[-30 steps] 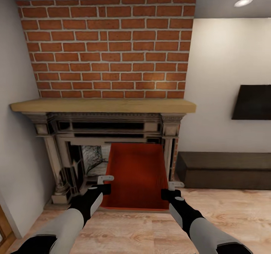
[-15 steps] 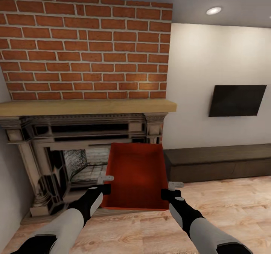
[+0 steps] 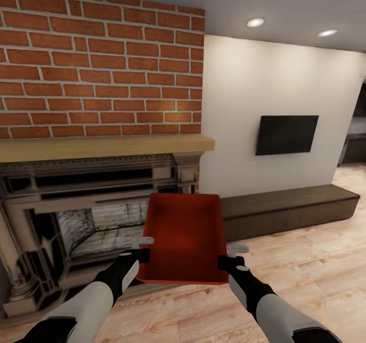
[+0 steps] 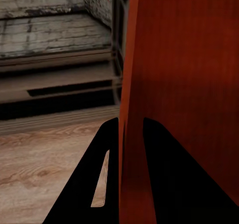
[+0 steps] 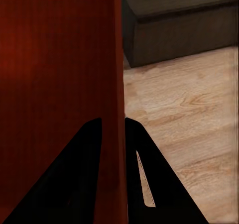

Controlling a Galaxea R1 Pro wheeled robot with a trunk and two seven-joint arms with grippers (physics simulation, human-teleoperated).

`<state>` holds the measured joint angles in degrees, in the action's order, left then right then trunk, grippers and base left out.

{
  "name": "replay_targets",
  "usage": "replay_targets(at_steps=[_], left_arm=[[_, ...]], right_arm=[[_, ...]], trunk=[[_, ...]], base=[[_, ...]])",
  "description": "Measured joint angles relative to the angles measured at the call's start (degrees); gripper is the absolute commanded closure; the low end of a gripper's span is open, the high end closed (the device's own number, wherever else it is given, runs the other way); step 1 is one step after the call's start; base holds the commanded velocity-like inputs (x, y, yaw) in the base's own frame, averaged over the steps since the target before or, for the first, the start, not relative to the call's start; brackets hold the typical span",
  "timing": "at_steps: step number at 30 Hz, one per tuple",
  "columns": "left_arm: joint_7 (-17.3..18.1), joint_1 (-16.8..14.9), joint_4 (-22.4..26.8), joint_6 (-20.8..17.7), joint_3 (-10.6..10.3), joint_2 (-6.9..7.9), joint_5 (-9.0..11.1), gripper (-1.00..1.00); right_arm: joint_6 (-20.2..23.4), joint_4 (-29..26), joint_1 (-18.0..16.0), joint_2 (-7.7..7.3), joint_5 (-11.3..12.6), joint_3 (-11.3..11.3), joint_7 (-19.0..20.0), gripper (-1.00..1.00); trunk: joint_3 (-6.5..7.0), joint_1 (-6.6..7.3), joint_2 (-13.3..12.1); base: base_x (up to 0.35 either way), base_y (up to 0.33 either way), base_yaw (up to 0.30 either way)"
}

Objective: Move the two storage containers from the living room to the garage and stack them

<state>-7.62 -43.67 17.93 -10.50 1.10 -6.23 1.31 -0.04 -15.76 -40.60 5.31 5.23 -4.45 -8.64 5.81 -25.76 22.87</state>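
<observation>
- The bin (image 3: 184, 238) is sitting in the lower middle of the head view, held up off the wood floor (image 3: 315, 266) between both arms, in front of the fireplace (image 3: 96, 216).
- Its long axis is running straight away from the robot, the near short end lowest in the frame and the far end tilted up toward the mantel.
- The left pincer (image 3: 143, 249) is pinching the bin's left long wall near the close corner; in the left wrist view the thin wall is passing between its two dark fingers (image 4: 99, 174).
- The right pincer (image 3: 230, 255) is pinching the right long wall in the same way, the wall running between its fingers (image 5: 144, 174). Both arms are equally near.
- The bin is looking empty: only its bare red bottom is showing.
- The low cabinet (image 3: 290, 210) and TV (image 3: 287, 134) are lying to the right, so this is the living room; I judge the carry to the garage is hardly begun.
</observation>
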Motion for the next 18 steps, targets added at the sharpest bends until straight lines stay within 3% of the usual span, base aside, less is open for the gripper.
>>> replay_targets(at_steps=[18], left_arm=[[0.0,0.0,0.0,0.0,0.0,0.01,0.0,1.00]], right_arm=[[0.0,0.0,0.0,0.02,0.0,0.0,0.0,1.00]], trunk=[[0.37,0.00,0.0]], base=[[0.000,0.000,-0.283]])
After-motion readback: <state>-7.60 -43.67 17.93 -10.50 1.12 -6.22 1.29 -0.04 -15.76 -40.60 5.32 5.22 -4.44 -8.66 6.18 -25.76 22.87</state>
